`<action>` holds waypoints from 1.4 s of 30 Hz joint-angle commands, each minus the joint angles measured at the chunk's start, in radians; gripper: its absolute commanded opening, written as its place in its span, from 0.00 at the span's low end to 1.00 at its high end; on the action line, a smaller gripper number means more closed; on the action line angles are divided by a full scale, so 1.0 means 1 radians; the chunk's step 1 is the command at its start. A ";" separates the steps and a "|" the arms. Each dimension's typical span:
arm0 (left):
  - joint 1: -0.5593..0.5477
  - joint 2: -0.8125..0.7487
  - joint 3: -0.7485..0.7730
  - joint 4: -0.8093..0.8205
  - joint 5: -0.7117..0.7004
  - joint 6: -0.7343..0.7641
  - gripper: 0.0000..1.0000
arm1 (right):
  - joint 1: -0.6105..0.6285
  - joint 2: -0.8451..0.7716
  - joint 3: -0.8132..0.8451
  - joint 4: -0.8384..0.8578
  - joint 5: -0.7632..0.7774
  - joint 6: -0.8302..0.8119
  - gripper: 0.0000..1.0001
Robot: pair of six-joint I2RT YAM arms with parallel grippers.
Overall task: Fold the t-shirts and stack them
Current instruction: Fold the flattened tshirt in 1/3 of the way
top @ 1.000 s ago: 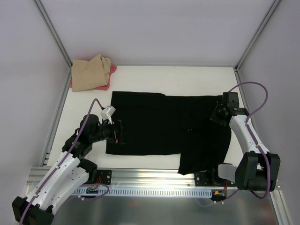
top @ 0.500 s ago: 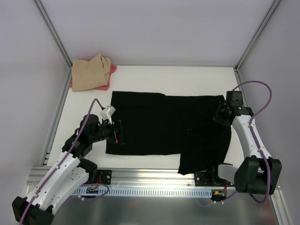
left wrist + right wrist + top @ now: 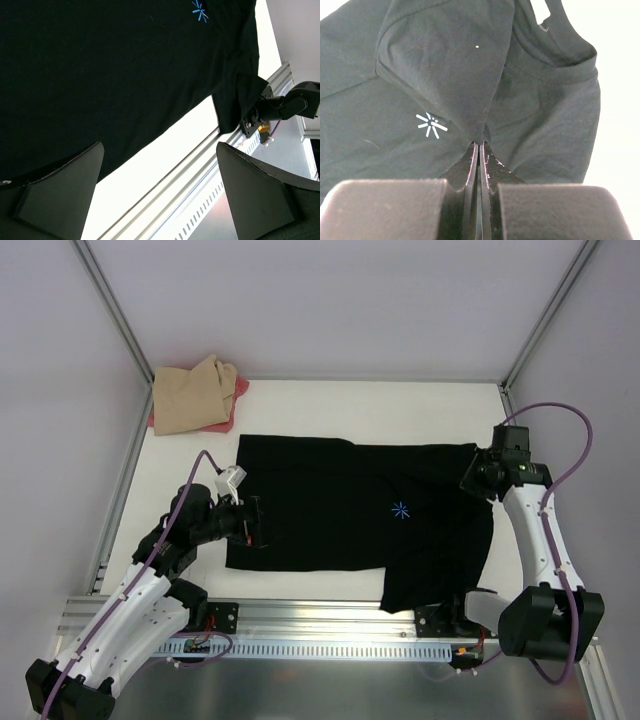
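1. Top external view: white table (image 3: 330, 405) inside a framed enclosure, with an aluminium rail (image 3: 330, 625) along the near edge where both arms are bolted.
2. Black t-shirt (image 3: 340, 520) lies spread mostly flat across the middle of the table, hem end toward the left arm and collar end toward the right arm. Its near-right part reaches the table edge at the rail.
3. Left arm (image 3: 140, 600) reaches in to the shirt's left edge. Right arm (image 3: 535, 540) stretches along the right side to the shirt's far-right corner.
4. Tan t-shirt (image 3: 190, 395) is bunched in the far-left corner, well apart from the black one. It sits on top of the pink-red t-shirt (image 3: 240, 388), which I only see peeking out at the edges.
5. Left gripper (image 3: 252, 522) is over the shirt's left edge. On the left wrist view the left gripper (image 3: 160, 195) has its fingers (image 3: 60, 190) spread wide with nothing between them; black t-shirt (image 3: 100, 75) and white table show below.
6. Right gripper (image 3: 478, 478): on the right wrist view the right gripper (image 3: 479, 150) has its fingers pressed together, pinching a fold of the black t-shirt (image 3: 445, 50) that tapers to a point at the tips. Collar (image 3: 555, 55) lies just beyond it.
7. Light-blue starburst mark (image 3: 401, 510) is exposed face up, right of the shirt's centre. I also see the mark on the left wrist (image 3: 200, 10) and right wrist (image 3: 431, 125) views, in the latter just left of the pinched fold.
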 commanded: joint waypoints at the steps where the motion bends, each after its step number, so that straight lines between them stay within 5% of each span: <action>1: -0.005 0.002 -0.005 0.033 0.018 0.010 0.99 | -0.009 -0.043 -0.030 -0.029 -0.038 0.004 0.00; 3: -0.005 0.002 -0.005 0.033 0.020 0.008 0.99 | -0.009 -0.064 -0.088 -0.018 -0.033 0.008 0.09; 5: -0.005 0.004 -0.005 0.033 0.021 0.008 0.99 | -0.009 -0.087 -0.119 -0.017 0.000 0.022 0.57; 6: -0.005 0.002 -0.005 0.033 0.021 0.010 0.99 | -0.009 -0.112 -0.139 -0.014 0.005 0.025 0.94; 7: -0.005 0.004 -0.005 0.033 0.021 0.008 0.99 | -0.009 -0.123 -0.144 -0.012 0.005 0.027 0.99; 16: -0.005 0.011 -0.006 0.040 0.024 0.008 0.99 | 0.019 -0.128 -0.090 -0.018 -0.050 0.048 0.99; 19: -0.007 0.011 -0.006 0.038 0.023 0.008 0.99 | 0.124 -0.091 -0.093 0.012 -0.042 0.080 0.99; 26: -0.005 0.007 -0.006 0.032 0.024 0.010 0.99 | 0.361 0.176 -0.067 0.123 -0.010 0.113 1.00; 33: -0.007 0.005 -0.006 0.033 0.021 0.008 0.99 | 0.427 0.378 0.014 0.151 0.060 0.068 0.99; 42: -0.005 0.007 -0.006 0.033 0.021 0.008 0.99 | 0.433 0.492 0.052 0.187 0.115 0.044 0.83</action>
